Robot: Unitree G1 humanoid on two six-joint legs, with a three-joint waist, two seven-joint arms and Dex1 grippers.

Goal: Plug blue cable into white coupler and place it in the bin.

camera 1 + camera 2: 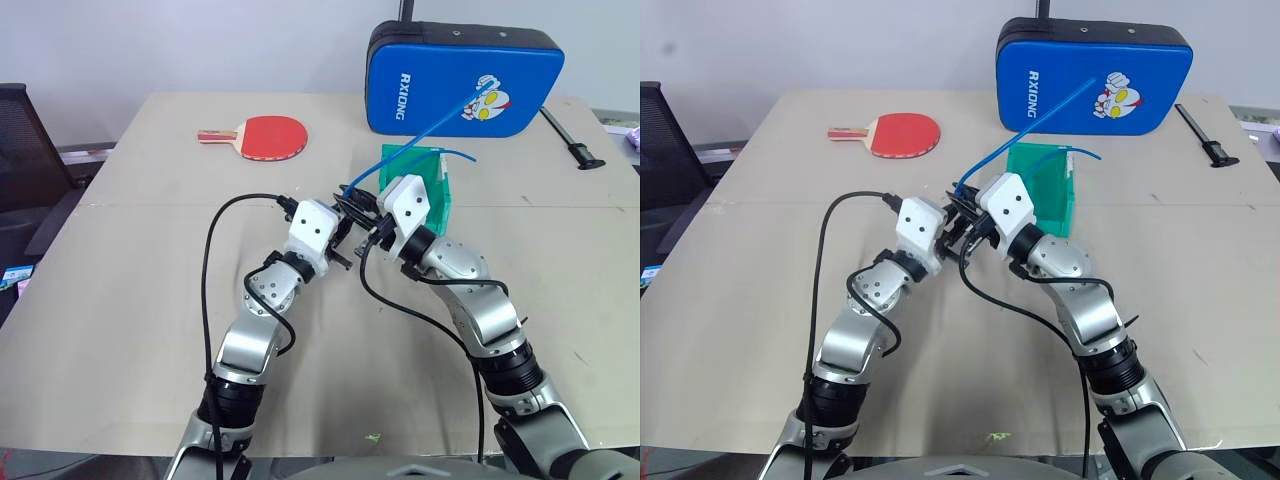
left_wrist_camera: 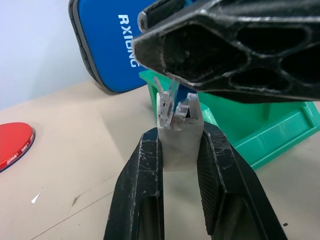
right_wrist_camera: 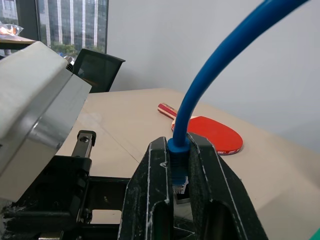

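Head views: Both arms raised together over the middle of the counter [image 1: 120, 300], just near of the bin [image 1: 440, 195]. Left gripper [image 1: 350, 222] and right gripper [image 1: 372, 228] tip to tip. Blue cable [image 1: 425, 135] rising from the meeting point up and to the far right, over the bin and across the front of the blue padded case [image 1: 460, 80]; free end curving right above the bin's far wall. Red table-tennis paddle [image 1: 265, 137] lying far left, well apart. Black tool [image 1: 575, 140] lying far right beside the case. Legible on the case: "RXIONG", next to a cartoon figure.

Left wrist view: Fingers [image 2: 145, 185] clamped on the white coupler [image 2: 177, 142], socket end facing away from the wrist toward the bin. Clear plug parts visible at the socket mouth; full seating cannot be told. Right gripper's finger crossing directly above.

Right wrist view: Fingers [image 3: 202, 185] pressed together on the blue cable just behind its clear plug [image 3: 180, 187], cable arching up and away.

Governing relation: plug axis and socket axis roughly in line, ends meeting between the two grippers. Judged next: press home along that line, then carry to the bin, just beyond and closest to the right arm.
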